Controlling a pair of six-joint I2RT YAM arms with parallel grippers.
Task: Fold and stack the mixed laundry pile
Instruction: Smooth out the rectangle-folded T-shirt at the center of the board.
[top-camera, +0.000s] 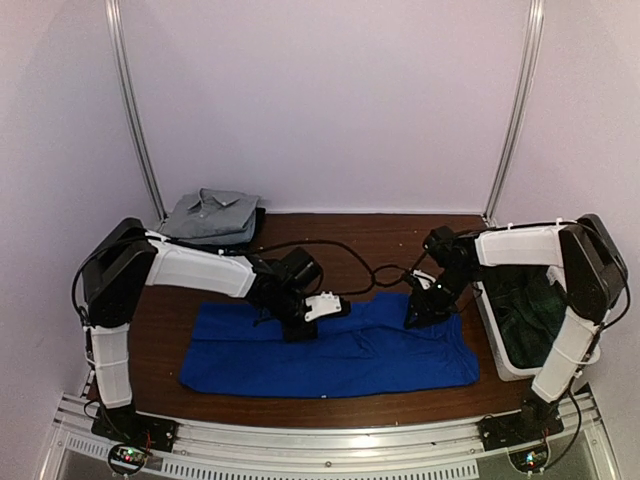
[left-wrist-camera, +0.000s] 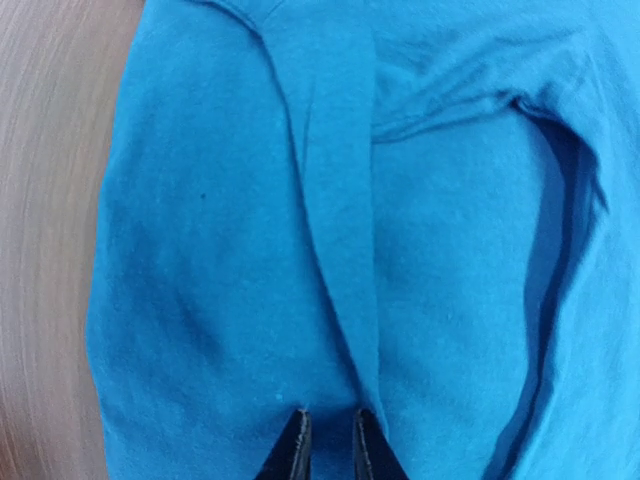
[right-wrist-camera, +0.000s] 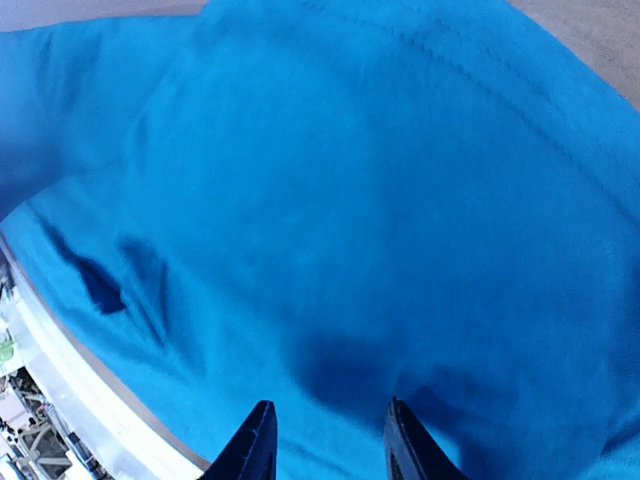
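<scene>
1. Lying flat across the middle of the brown wood-grain table (top-camera: 160, 335), the royal-blue piece (top-camera: 330, 355) spreads wide from left to right. Soft matte knit, shallow creases; a stitched seam line shows in the right wrist view.
2. Left gripper (left-wrist-camera: 332, 447): down on the far edge of the blue cloth, left of centre. Black pointed fingertips stand almost together. A long raised fold of the cloth runs straight to the right fingertip, beside the narrow gap.
3. Right gripper (right-wrist-camera: 330, 440): down on the same far edge, toward the right end. Fingers stand moderately apart, tips on the cloth, dark shadow between them. Whether any cloth is caught, cannot tell.
4. Light grey shirt (top-camera: 212, 215): folded, collared, smooth woven look, at the far left corner of the table, well apart from both grippers. A dark layer shows along its right edge.
5. White bin (top-camera: 492, 325): rectangular, smooth plastic, at the table's right edge beside the right arm. Dark green-black piece (top-camera: 530, 300) lies crumpled inside it.
6. Black cables (top-camera: 350, 255) loop on the bare wood just beyond the blue cloth, between the two arms.
</scene>
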